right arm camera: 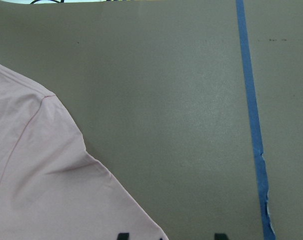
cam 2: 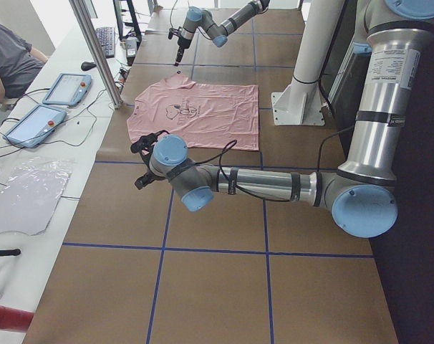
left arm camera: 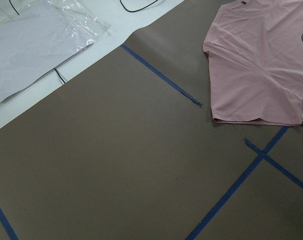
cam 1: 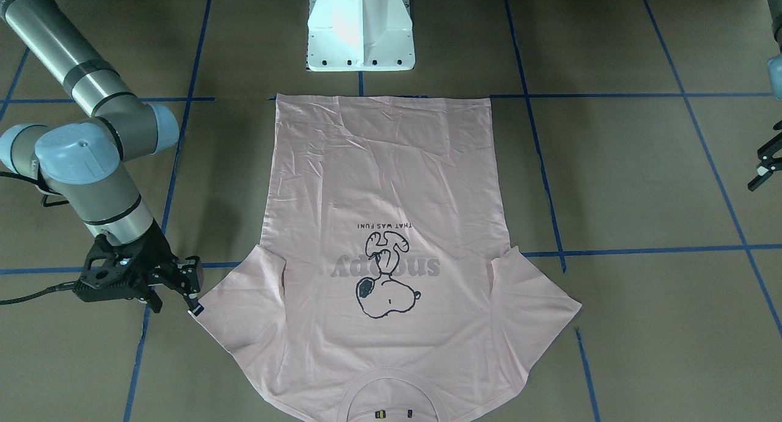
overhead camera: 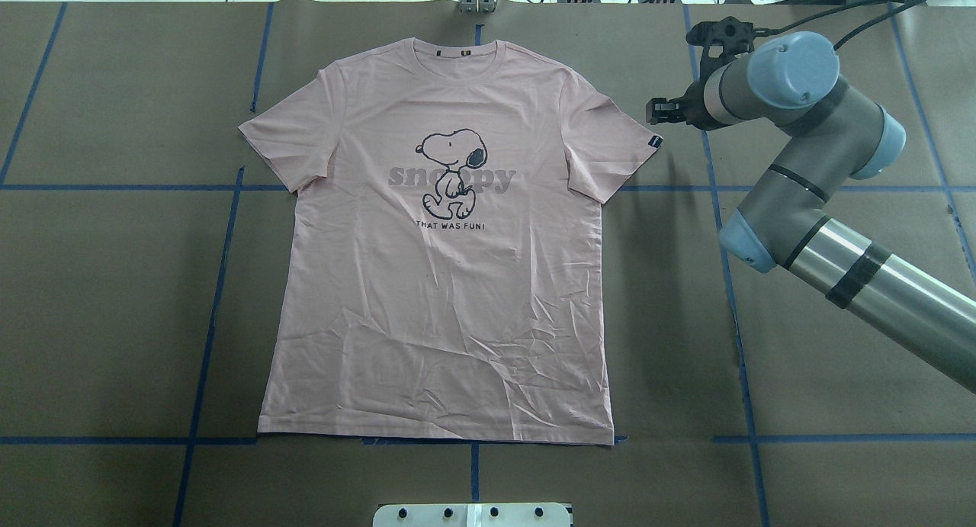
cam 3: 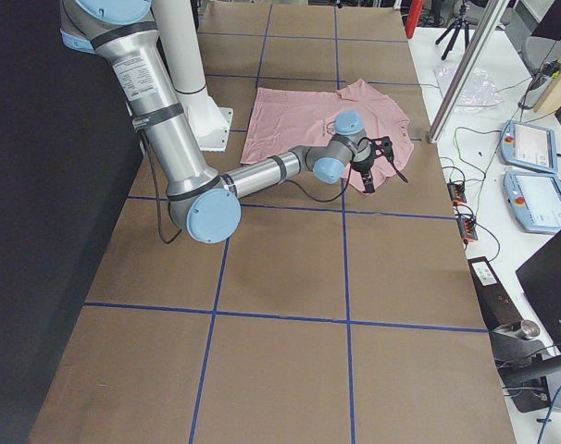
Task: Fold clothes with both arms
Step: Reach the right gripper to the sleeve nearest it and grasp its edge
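The pale pink T-shirt (overhead camera: pixel 442 283) lies flat and print-up on the brown table, collar at the far side; it also shows in the front view (cam 1: pixel 385 184). My right gripper (overhead camera: pixel 654 114) hovers just off the tip of the shirt's right-hand sleeve, beside the small black sleeve tag (overhead camera: pixel 653 141). It is open and empty (cam 1: pixel 194 291). The right wrist view shows that sleeve (right arm camera: pixel 46 175) with two dark fingertips (right arm camera: pixel 122 235) at the bottom edge, set apart. My left gripper (cam 1: pixel 763 168) sits far off the shirt at the table's left side; it is wide open. The left wrist view shows the other sleeve (left arm camera: pixel 251 75).
The white pedestal base (cam 1: pixel 360 31) stands just behind the shirt's hem. Blue tape lines (overhead camera: pixel 213 298) grid the table. A clear plastic bag (left arm camera: pixel 36 40), tablets (cam 2: pixel 63 89) and a seated person (cam 2: pixel 9 57) are on the operators' side, past the collar.
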You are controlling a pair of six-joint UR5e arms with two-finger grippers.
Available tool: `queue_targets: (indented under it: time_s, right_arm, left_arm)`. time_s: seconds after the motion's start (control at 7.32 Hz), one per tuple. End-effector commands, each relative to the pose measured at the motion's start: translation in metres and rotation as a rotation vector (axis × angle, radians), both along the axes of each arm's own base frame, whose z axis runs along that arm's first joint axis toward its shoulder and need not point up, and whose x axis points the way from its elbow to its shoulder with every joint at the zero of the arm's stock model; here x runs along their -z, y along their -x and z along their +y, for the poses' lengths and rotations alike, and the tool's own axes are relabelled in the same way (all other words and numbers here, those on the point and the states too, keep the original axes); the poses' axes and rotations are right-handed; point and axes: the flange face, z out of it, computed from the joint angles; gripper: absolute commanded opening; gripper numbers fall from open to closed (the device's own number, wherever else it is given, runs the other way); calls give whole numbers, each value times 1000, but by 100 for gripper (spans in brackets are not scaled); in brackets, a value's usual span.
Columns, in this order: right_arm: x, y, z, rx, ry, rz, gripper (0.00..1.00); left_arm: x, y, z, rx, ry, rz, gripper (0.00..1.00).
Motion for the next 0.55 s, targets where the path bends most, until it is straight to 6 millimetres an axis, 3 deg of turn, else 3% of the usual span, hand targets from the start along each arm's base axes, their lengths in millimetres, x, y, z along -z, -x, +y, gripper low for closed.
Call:
queue_targets:
  time_s: [0.0,0.14,0.41]
  right_arm:
    - [-13,23,3,-23,2,-4,61]
    - [-15,36,11,-26,-8,9,61]
    - [-17,42,15,-24,-9,17,61]
  left_arm:
    - [0,0,0,-2,-7,-2,100]
    - [0,0,1,-4,-8,-1,100]
    - [-1,0,1,-4,-5,-2,100]
